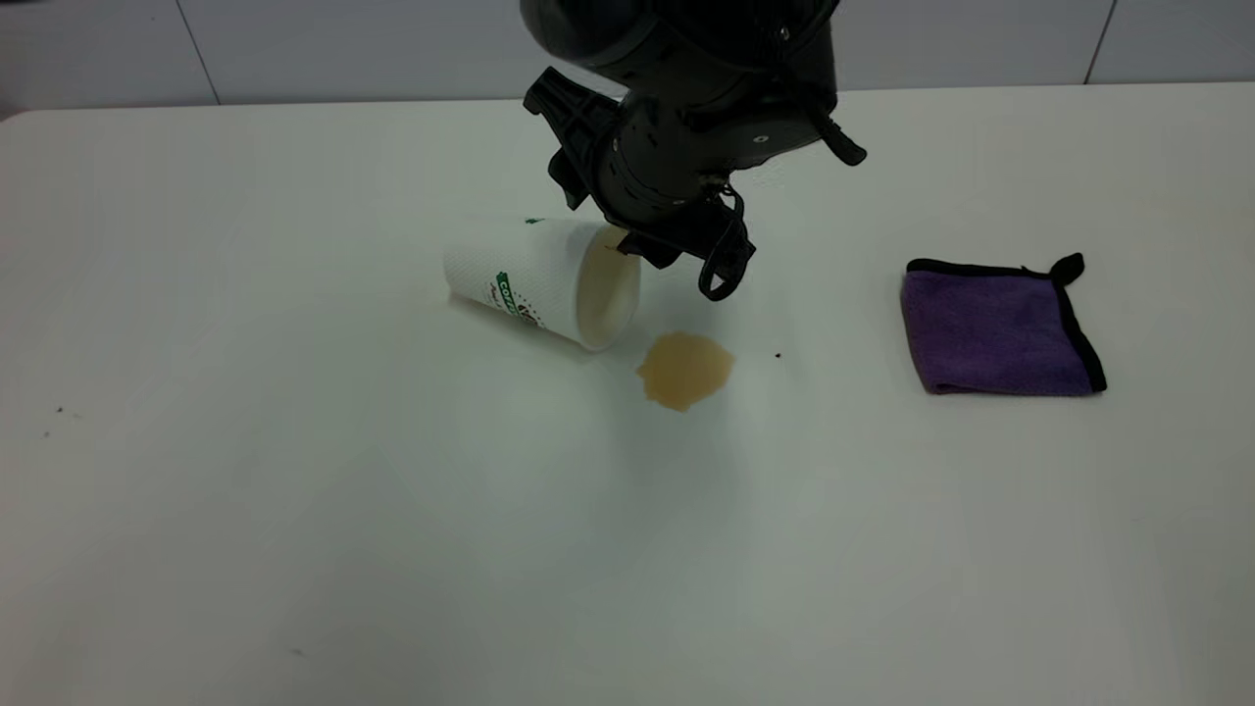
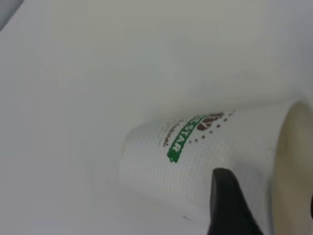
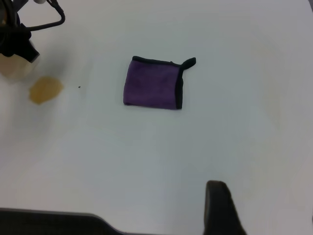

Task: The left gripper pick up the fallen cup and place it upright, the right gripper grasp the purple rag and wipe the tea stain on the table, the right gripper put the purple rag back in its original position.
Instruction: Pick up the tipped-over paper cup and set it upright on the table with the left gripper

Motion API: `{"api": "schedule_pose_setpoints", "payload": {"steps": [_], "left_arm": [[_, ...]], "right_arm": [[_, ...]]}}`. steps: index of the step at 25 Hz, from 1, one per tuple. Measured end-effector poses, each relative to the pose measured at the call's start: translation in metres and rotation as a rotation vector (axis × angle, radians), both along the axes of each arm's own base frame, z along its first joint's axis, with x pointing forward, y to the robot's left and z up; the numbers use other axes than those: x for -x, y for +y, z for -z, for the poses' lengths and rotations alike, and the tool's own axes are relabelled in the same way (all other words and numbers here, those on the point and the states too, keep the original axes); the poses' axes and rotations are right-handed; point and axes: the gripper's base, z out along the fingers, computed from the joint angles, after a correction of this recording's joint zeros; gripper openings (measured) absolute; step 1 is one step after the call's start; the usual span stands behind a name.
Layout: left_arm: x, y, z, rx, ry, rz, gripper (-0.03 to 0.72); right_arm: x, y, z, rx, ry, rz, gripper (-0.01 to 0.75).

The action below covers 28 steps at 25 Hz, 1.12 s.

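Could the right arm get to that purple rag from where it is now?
Probably yes. The purple rag lies flat and alone on the white table, with nothing on or against it; the left pincer is busy over at the fallen cup.

The cup (image 1: 544, 279) lies on its side mid-table (image 1: 294, 490), the stain (image 1: 684, 369) just before its mouth (apart); the rag (image 1: 995, 330) lies well right.
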Motion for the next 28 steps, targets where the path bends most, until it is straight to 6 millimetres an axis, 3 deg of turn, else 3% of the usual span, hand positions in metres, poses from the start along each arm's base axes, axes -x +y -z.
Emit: {"api": "schedule_pose_setpoints", "payload": {"steps": [21,24,28], "left_arm": [[-0.003,0.013,0.040,-0.181,-0.095,-0.004,0.424],[-0.004,0.016,0.045,-0.220,-0.106,0.007,0.371],[-0.004,0.017,0.048,-0.225,-0.120,-0.002,0.202]], "right_arm": [[0.000,0.000,0.000,0.000,0.000,0.000,0.480],[0.000,0.000,0.000,0.000,0.000,0.000,0.480],[0.000,0.000,0.000,0.000,0.000,0.000,0.480]]}}
